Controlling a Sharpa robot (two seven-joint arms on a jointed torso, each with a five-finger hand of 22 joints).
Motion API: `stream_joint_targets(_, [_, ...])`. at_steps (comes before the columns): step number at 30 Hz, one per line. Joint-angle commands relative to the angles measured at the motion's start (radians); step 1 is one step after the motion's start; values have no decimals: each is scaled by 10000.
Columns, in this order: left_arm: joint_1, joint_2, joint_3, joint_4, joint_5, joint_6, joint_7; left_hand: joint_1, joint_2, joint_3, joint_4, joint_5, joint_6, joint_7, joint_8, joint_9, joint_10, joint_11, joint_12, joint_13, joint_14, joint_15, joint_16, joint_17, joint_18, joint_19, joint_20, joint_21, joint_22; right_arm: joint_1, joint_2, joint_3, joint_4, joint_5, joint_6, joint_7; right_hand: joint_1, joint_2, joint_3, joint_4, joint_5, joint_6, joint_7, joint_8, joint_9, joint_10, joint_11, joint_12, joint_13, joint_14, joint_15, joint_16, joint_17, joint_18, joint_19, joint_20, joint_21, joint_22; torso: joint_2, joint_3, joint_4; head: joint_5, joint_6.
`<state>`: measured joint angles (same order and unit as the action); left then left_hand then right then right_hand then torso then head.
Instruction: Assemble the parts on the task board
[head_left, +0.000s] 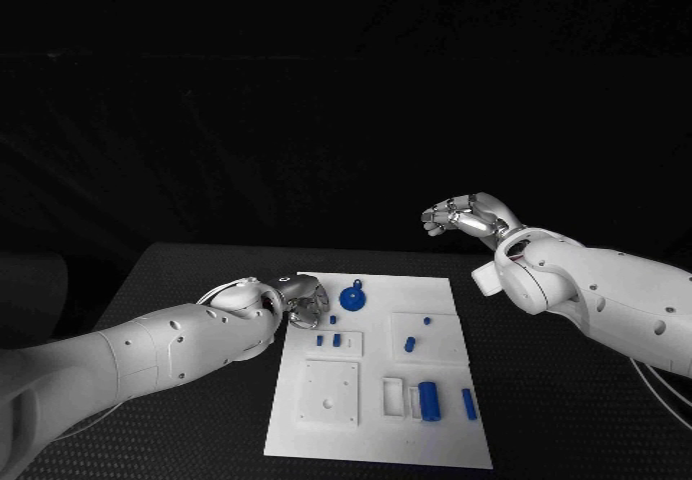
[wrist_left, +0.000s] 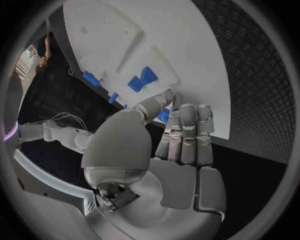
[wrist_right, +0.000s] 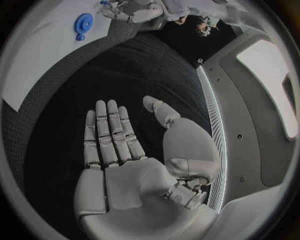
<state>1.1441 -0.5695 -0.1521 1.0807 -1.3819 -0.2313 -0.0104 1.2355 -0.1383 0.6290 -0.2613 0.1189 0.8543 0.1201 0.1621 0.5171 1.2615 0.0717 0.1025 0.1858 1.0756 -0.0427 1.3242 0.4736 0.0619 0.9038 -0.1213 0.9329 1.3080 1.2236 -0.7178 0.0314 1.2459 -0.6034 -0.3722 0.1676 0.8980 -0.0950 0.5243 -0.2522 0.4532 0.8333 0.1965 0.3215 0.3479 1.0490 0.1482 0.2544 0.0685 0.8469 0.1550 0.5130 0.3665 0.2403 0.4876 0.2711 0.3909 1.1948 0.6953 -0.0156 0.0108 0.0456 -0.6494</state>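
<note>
Both hands are seen above the black table (head_left: 173, 270). The left hand (head_left: 296, 298) is held at the far left corner of the task board (head_left: 433, 445); its fingers (wrist_left: 187, 132) are bent towards the thumb and close together over the board's edge, and nothing is held in them. The right hand (head_left: 469, 217) is raised beyond the far right side of the board, well apart from it; its fingers (wrist_right: 109, 132) are stretched out side by side, the thumb is set apart, and the palm is empty.

The white task board is placed in the middle of the table. A round blue part (head_left: 353, 297) is laid near its far edge, just beside the left hand. A blue cylinder (head_left: 427, 400) and a thin blue bar (head_left: 469, 403) are laid near the board's near right side. Small blue pieces (head_left: 329, 340) are seen on a raised white block at the middle, and two more (head_left: 410, 344) on the block to its right.
</note>
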Motion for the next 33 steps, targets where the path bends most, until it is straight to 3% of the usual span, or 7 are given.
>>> stream_joint_targets(1, [0, -152, 97, 72, 571, -639, 195, 112, -16, 52, 30, 12, 203, 182, 168, 68, -12, 1, -21, 22, -10, 29, -1, -19, 293, -18, -160, 15, 164, -15, -41, 2, -39, -747, 279, -235, 188, 16, 68, -111, 32, -43, 27, 44, -15, 49, 20, -51, 1, -41, 29, 56, -17, 95, -72, 12, -61, 26, -3, -1, 1, -22, 31])
stream_joint_targets(7, [77, -513, 340, 232, 2357, -1026, 616, 70, -82, 117, 134, 19, 549, 426, 447, 142, 7, 15, -15, 35, -109, 42, -108, -86, 268, -89, -136, -23, 149, -28, -127, 1, -81, -2270, 581, -466, 1059, -164, 175, -369, -348, -7, 8, 100, -3, 125, -6, -33, 13, 75, -26, 172, 8, 139, 61, 17, -34, 101, -13, 7, 4, -53, 88])
stream_joint_targets(14, [433, -973, 481, 495, 7362, -750, 1482, -386, -239, 40, 428, -90, 476, 439, 594, 133, -70, 101, -52, 37, -590, 149, -937, -492, 127, -554, -15, -510, -39, -139, -251, -23, -176, -4949, 1063, -739, 1926, -467, 461, -354, -1788, 415, -188, 360, 170, 681, -272, 265, 169, 1257, -632, 903, 451, 215, 1495, -275, 386, 2, -12, 11, 3, -292, 147])
stream_joint_targets(17, [476, -1203, 694, 829, 8931, -645, 2064, -846, -137, -170, 707, -592, 369, 473, 651, 116, -133, 136, -75, 40, -758, 229, -1409, -705, 32, -781, 47, -843, -185, -386, -290, -32, -183, -6431, 1216, -870, 2036, -559, 651, -365, -1904, 558, -269, 448, 322, 876, -374, 326, 289, 2118, -1083, 1408, 930, 215, 2617, -651, 695, -183, -10, 17, -4, -432, 177])
stream_joint_targets(22, [672, -1521, 733, 1359, 10725, -279, 2752, -1286, -117, -655, 773, -625, 279, 479, 784, 107, -228, 231, -104, 47, -1000, 321, -2118, -984, -99, -1083, 139, -1330, -387, -649, -306, -94, -134, -8500, 1276, -1121, 2144, -770, 914, -306, -2364, 730, -359, 548, 497, 1223, -580, 276, 489, 3696, -1723, 2322, 1725, 215, 4454, -1347, 1528, -167, -15, 17, -12, -610, 202])
stream_joint_targets(29, [728, -1888, 737, 2167, 11009, -108, 3174, -1452, 20, -968, 557, -588, 252, 415, 914, 65, -433, 340, -234, -21, -1281, 511, -2961, -1262, -227, -1435, 308, -1870, -576, -950, -294, -226, 20, -10037, 1097, -1379, 2120, -988, 1051, -294, -2584, 761, -375, 466, 538, 1443, -759, -47, 649, 4921, -1947, 4051, 2970, 215, 6274, -2215, 2594, 272, -6, 23, -9, -845, 203])
stream_joint_targets(33, [727, -1947, 737, 2416, 11084, -113, 3222, -1456, 29, -998, 508, -578, 230, 435, 924, 47, -458, 365, -255, -35, -1270, 532, -3076, -1287, -230, -1442, 327, -1930, -591, -1114, -260, -286, 86, -10534, 1052, -1503, 2062, -1074, 1145, -263, -2647, 789, -382, 421, 550, 1502, -777, -279, 702, 4896, -1974, 4865, 3507, 215, 6608, -2456, 2975, 558, 3, 15, -3, -949, 190])
